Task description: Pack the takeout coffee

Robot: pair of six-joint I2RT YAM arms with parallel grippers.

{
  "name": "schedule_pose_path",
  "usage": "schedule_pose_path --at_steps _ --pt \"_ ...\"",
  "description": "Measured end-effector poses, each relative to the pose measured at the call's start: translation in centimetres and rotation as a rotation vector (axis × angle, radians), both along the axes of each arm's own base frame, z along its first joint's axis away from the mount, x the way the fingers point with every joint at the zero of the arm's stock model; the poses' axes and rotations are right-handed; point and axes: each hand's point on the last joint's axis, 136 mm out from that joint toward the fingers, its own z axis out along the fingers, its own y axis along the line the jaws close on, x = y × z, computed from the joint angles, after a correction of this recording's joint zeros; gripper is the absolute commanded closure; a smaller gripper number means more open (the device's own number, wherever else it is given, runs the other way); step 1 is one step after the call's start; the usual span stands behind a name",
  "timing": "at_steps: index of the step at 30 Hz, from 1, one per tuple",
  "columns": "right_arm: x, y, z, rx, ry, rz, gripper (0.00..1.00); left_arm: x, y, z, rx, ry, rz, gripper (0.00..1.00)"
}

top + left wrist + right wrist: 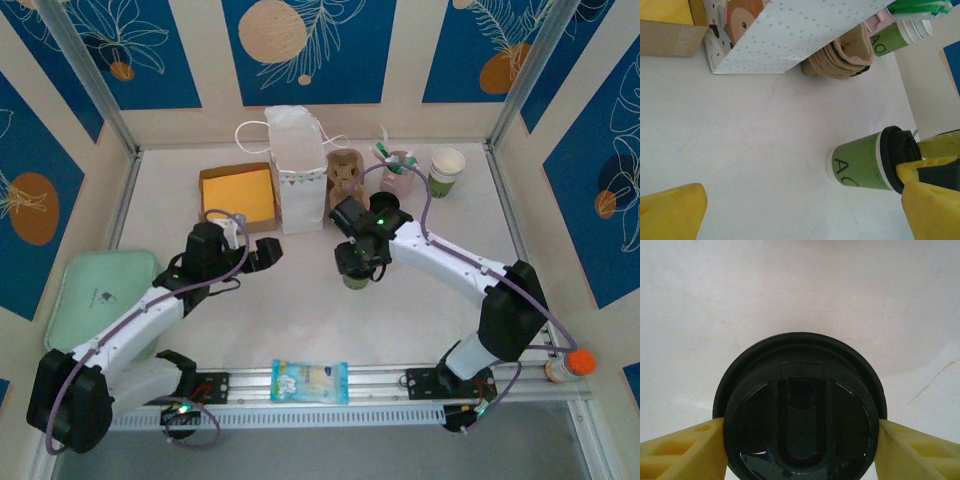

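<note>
The takeout coffee is a green paper cup with a black lid. It stands upright on the white table, in front of the paper bag. From above, the right wrist view shows its lid. My right gripper comes straight down over it, and the yellow fingers press on both sides of the lid. The left wrist view shows the cup with those fingers at its top. My left gripper hovers open to the cup's left, holding nothing.
At the back stand a white paper bag, a box with a yellow inside, a brown cup carrier, a pink cup of utensils and an open green-and-white cup. A mint tray lies left, a snack packet near.
</note>
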Motion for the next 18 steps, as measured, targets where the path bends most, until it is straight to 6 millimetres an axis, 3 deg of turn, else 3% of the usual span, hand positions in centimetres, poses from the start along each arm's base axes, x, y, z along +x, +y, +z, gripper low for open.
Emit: schedule_pose_path --at_steps 5,18 --pt "1.6 -3.0 0.0 -0.007 -0.001 -0.081 0.31 -0.1 0.2 0.1 -0.003 -0.006 0.004 0.00" --pt "6.4 -13.1 0.0 -0.012 -0.013 -0.376 0.32 -0.5 0.6 0.9 -0.011 -0.025 0.010 0.00"
